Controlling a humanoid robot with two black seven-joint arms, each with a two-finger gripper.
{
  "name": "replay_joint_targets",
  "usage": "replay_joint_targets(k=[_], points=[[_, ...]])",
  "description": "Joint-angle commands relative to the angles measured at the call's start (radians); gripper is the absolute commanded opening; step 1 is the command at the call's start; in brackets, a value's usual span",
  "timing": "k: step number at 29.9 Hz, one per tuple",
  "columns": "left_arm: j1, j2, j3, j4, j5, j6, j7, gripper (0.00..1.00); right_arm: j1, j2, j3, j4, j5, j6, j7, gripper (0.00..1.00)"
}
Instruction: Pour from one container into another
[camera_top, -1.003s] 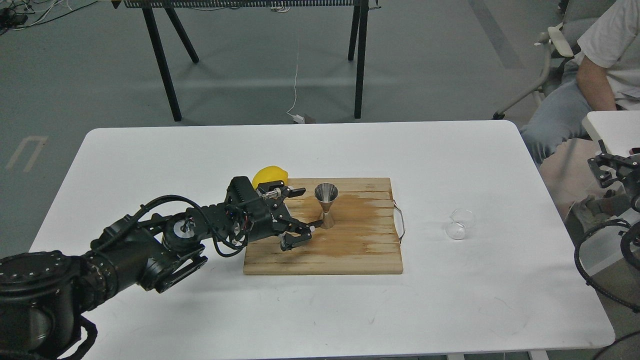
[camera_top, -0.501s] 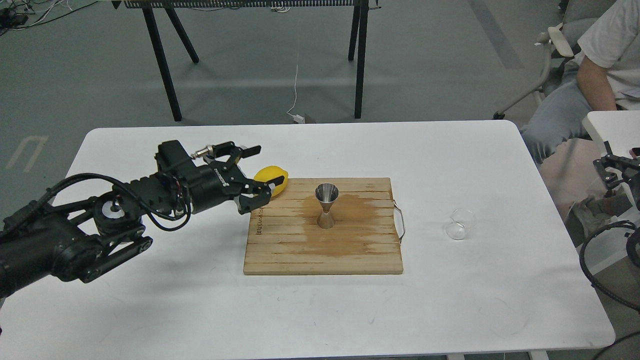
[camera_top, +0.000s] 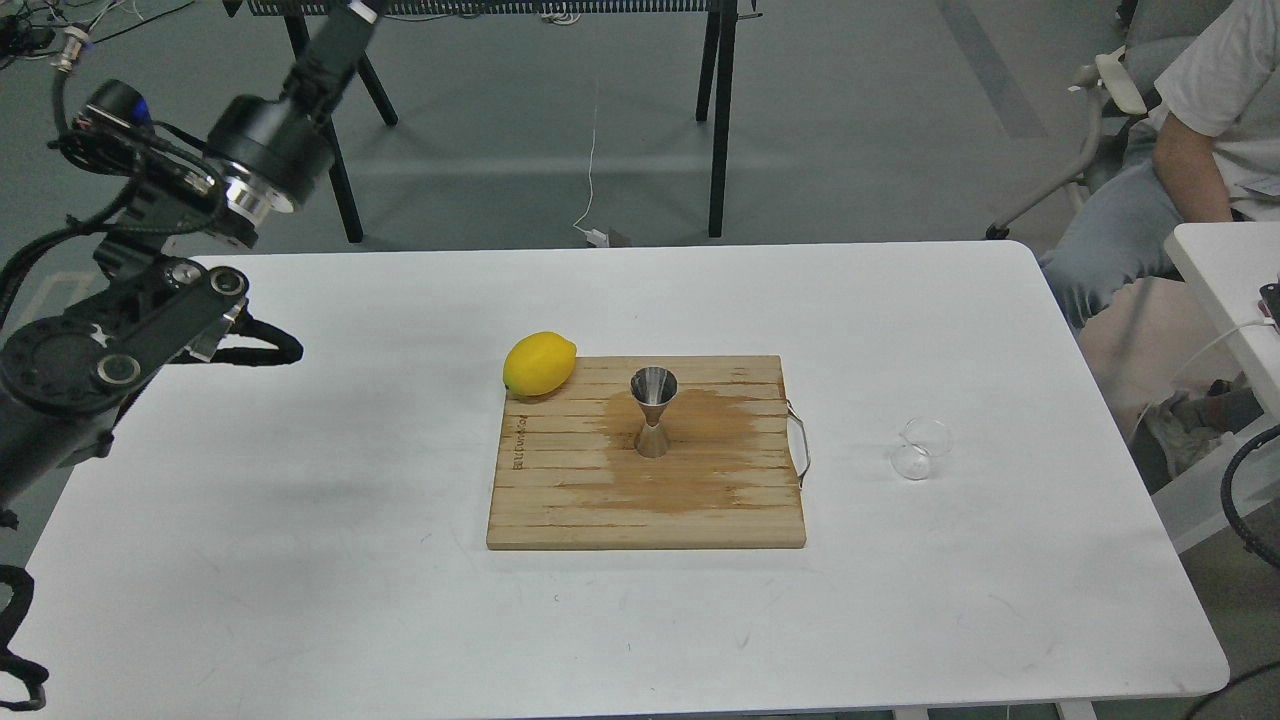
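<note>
The steel hourglass jigger (camera_top: 653, 411) stands upright on the wooden cutting board (camera_top: 600, 500), a little above the board's middle, on a darker wet-looking stain. The small clear glass beaker (camera_top: 921, 448) sits on the white table to the right of the board, well apart from it. My left arm (camera_top: 262, 150) rises at the upper left and reaches the top edge, with its gripper still in view. Of my right arm only a black cable (camera_top: 1240, 490) shows at the right edge; its gripper is out of view.
A yellow lemon (camera_top: 539, 363) lies at the board's far left corner, partly on the table (camera_top: 300, 560). A metal handle (camera_top: 800, 445) sticks out of the board's right side. A seated person (camera_top: 1190, 140) and a second white table (camera_top: 1215, 260) are at the right.
My left arm has pulled back from the jigger and the lemon, swinging up and left until its gripper reached the top edge of the view. The right gripper at the right edge has dropped out of view.
</note>
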Motion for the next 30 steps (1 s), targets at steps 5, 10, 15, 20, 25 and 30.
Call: replay_joint_targets(k=[5, 10, 15, 20, 25, 30], points=[[-0.079, -0.02, -0.049, 0.105, -0.493, -0.154, 0.0, 1.0, -0.135, -0.003, 0.051, 0.173, 0.014, 0.0, -0.005, 1.0], [-0.079, -0.026, -0.1, 0.137, -0.812, -0.346, 0.0, 1.0, -0.344, -0.049, 0.181, 0.421, 0.043, 0.0, -0.004, 1.0], [-0.073, -0.078, -0.101, 0.218, -1.047, -0.462, 0.01, 1.0, -0.482, -0.027, 0.182, 0.541, 0.052, 0.0, -0.004, 1.0], [-0.075, -0.124, -0.136, 0.35, -1.202, -0.536, 0.158, 1.0, -0.546, -0.006, 0.174, 0.638, 0.064, 0.0, -0.017, 1.0], [-0.052, -0.135, -0.153, 0.36, -1.215, -0.576, 0.145, 1.0, -0.594, 0.064, 0.165, 0.653, 0.06, 0.0, -0.04, 1.0], [-0.032, -0.136, -0.149, 0.353, -1.215, -0.577, 0.142, 1.0, -0.635, 0.143, 0.114, 0.662, 0.055, 0.0, -0.045, 1.0]])
